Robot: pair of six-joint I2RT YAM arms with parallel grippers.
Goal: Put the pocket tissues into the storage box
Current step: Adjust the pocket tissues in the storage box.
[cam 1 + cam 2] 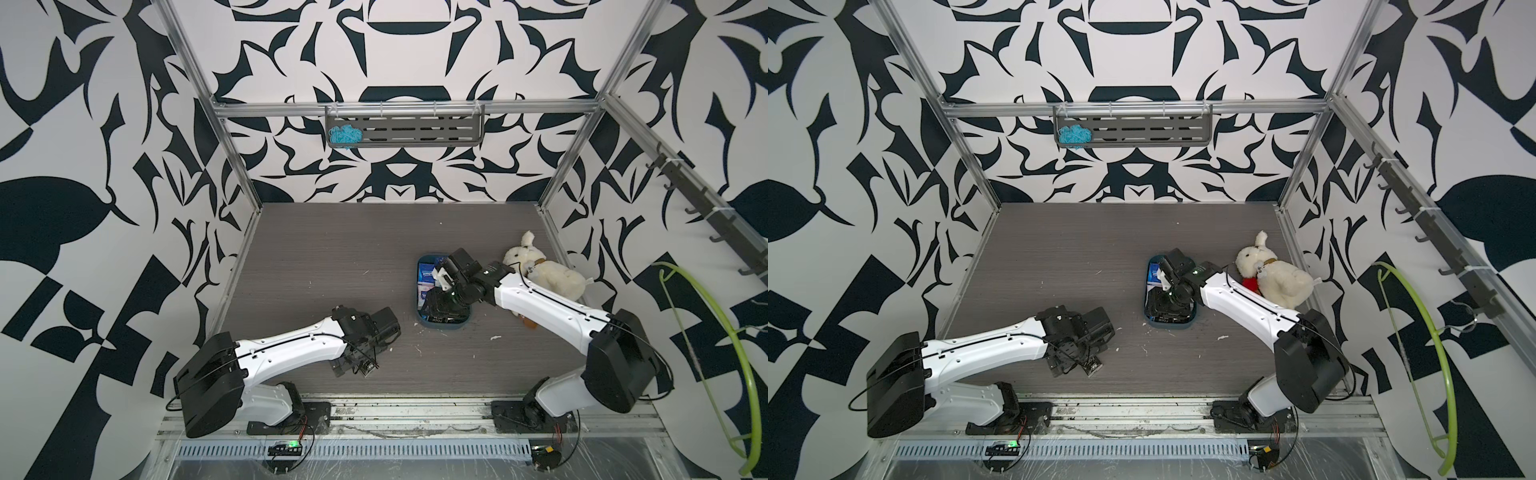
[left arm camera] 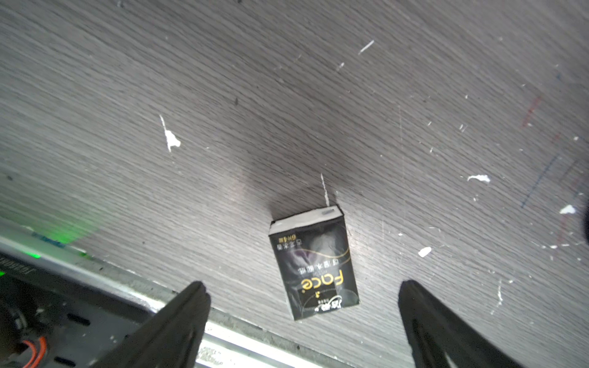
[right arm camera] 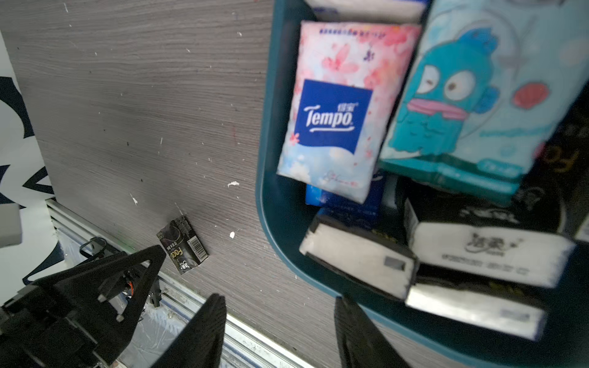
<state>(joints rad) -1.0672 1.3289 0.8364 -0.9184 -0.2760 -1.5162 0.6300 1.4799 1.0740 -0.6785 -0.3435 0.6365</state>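
A black glossy pocket-tissue packet with gold "Face" lettering (image 2: 314,264) lies flat on the grey wood-grain bench (image 1: 332,257), just beside the metal rail (image 2: 105,267) at the bench's front edge. It is the only packet seen outside the box. The left arm's fingers (image 2: 178,321) are spread wide above it and are not touching it. In both top views this wrist sits lower left of centre.

The shallow dark teal plastic storage box (image 3: 267,159) stands right of centre. It already holds a pink-white Tempo packet (image 3: 331,111), a light teal cartoon packet (image 3: 471,105) and several black packets with white ends (image 3: 360,255), loosely piled. The right arm's fingers (image 3: 204,328) hang over the box's edge, parted, with nothing between them.

The likely trouble:
- The packet is so near the rail that a descending finger could strike the metal, or nudge the packet against it rather than straddle it.
- The film wrapper looks slick and the packet thin, so a shallow pinch may slip.
- With the right arm over the box, a carry across risks the two arms meeting.
- A packet dropped on the uneven pile could slide over the low wall.
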